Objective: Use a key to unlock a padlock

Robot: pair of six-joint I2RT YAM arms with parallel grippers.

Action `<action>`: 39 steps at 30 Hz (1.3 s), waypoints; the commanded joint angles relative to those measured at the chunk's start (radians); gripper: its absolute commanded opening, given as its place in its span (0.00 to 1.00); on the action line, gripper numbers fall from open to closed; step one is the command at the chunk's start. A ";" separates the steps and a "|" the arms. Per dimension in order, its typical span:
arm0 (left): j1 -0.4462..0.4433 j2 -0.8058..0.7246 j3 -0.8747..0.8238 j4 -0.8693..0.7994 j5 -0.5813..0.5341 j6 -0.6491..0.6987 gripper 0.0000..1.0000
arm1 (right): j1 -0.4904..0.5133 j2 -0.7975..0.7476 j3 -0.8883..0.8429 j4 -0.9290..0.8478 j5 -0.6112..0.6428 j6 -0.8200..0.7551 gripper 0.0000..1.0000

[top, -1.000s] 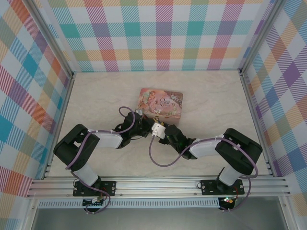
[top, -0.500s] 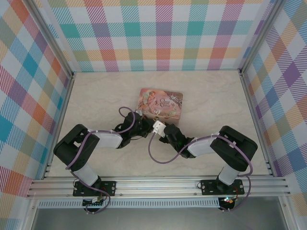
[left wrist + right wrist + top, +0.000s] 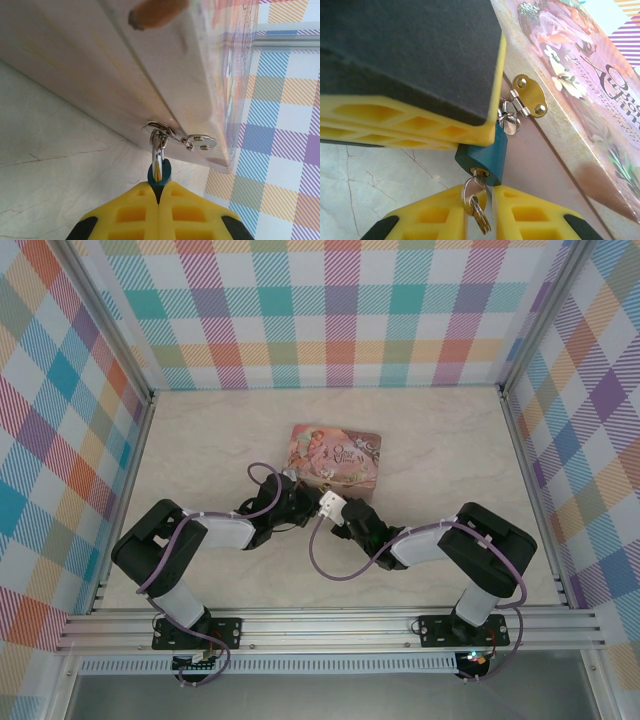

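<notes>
L gripper (image 3: 159, 186) shut tight on blue padlock (image 3: 482, 155), steadying it at hasp (image 3: 530, 95) of pink tin (image 3: 570, 100); R gripper (image 3: 480, 194) flanks inserted key (image 3: 472, 192), grip unclear, prob. to turn it

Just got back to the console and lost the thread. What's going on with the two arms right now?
The left claw is clamped on the small blue padlock, which hangs from the latch on the front of the pink tin. The key sits in the keyhole, between the fingers of the right claw; whether they pinch it is unclear. The shackle looks seated, so the padlock isn't open yet.
</notes>
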 commanded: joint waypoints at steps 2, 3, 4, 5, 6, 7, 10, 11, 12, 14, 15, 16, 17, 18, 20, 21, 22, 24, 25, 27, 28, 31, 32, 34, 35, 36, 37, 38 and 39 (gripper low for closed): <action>0.004 -0.021 0.031 0.051 0.024 -0.011 0.00 | -0.005 -0.029 0.040 0.024 -0.034 0.032 0.19; 0.004 -0.019 0.032 0.052 0.025 -0.010 0.00 | -0.005 -0.031 0.042 0.021 -0.039 0.039 0.19; 0.004 -0.019 0.033 0.053 0.025 -0.011 0.00 | -0.005 -0.034 0.044 0.018 -0.044 0.046 0.18; 0.004 -0.019 0.033 0.053 0.027 -0.011 0.00 | -0.005 -0.036 0.047 0.015 -0.050 0.053 0.16; 0.004 -0.019 0.032 0.053 0.027 -0.011 0.00 | -0.005 -0.038 0.049 0.010 -0.056 0.063 0.14; 0.004 -0.017 0.032 0.053 0.028 -0.011 0.00 | -0.005 -0.039 0.051 0.006 -0.062 0.073 0.12; 0.004 -0.015 0.034 0.053 0.031 -0.011 0.00 | -0.005 -0.043 0.057 -0.006 -0.078 0.108 0.09; 0.004 -0.013 0.033 0.053 0.033 -0.010 0.00 | -0.005 -0.046 0.060 -0.013 -0.088 0.121 0.08; 0.002 -0.013 0.033 0.053 0.033 -0.010 0.00 | -0.005 -0.047 0.065 -0.025 -0.095 0.139 0.07; 0.002 -0.009 0.033 0.052 0.034 -0.008 0.00 | -0.005 -0.049 0.073 -0.034 -0.110 0.174 0.06; 0.002 -0.007 0.032 0.053 0.034 -0.008 0.00 | -0.006 -0.050 0.078 -0.072 -0.123 0.196 0.06; 0.002 -0.005 0.031 0.052 0.033 -0.006 0.00 | -0.005 -0.052 0.080 -0.082 -0.137 0.216 0.05; 0.002 -0.002 0.031 0.052 0.033 -0.005 0.00 | -0.005 -0.050 0.084 -0.090 -0.153 0.236 0.05; 0.001 -0.001 0.031 0.052 0.033 -0.003 0.00 | -0.005 -0.050 0.086 -0.100 -0.167 0.259 0.04; -0.001 0.004 0.027 0.053 0.030 -0.001 0.00 | -0.006 -0.048 0.089 -0.104 -0.186 0.298 0.04; -0.001 0.007 0.026 0.052 0.028 -0.001 0.00 | -0.009 -0.048 0.085 -0.106 -0.200 0.337 0.04; -0.002 0.008 0.025 0.053 0.027 0.001 0.00 | -0.013 -0.049 0.084 -0.104 -0.217 0.366 0.04; -0.002 0.013 0.023 0.052 0.025 0.004 0.00 | -0.028 -0.052 0.080 -0.107 -0.266 0.431 0.03; -0.004 0.016 0.022 0.052 0.024 0.004 0.00 | -0.034 -0.053 0.077 -0.104 -0.286 0.461 0.03; -0.004 0.020 0.018 0.056 0.022 0.004 0.00 | -0.052 -0.055 0.071 -0.096 -0.333 0.532 0.03; -0.004 0.022 0.019 0.057 0.021 0.005 0.00 | -0.059 -0.055 0.067 -0.089 -0.350 0.556 0.03; -0.004 0.022 0.014 0.061 0.017 0.006 0.00 | -0.066 -0.054 0.064 -0.098 -0.371 0.563 0.03; -0.004 0.022 0.013 0.060 0.016 0.009 0.00 | -0.066 -0.055 0.062 -0.106 -0.366 0.554 0.03; -0.004 0.018 0.014 0.056 0.013 0.013 0.00 | -0.066 -0.053 0.058 -0.118 -0.354 0.543 0.03; -0.004 0.017 0.016 0.051 0.013 0.018 0.00 | -0.067 -0.051 0.055 -0.124 -0.352 0.541 0.04; -0.004 0.015 0.017 0.045 0.014 0.022 0.00 | -0.068 -0.051 0.052 -0.129 -0.353 0.541 0.04; -0.004 0.013 0.019 0.041 0.013 0.025 0.00 | -0.070 -0.051 0.046 -0.124 -0.357 0.544 0.05; -0.004 0.011 0.017 0.037 0.010 0.031 0.00 | -0.075 -0.053 0.039 -0.123 -0.367 0.549 0.07; -0.004 0.010 0.017 0.034 0.008 0.032 0.00 | -0.078 -0.058 0.036 -0.129 -0.372 0.551 0.08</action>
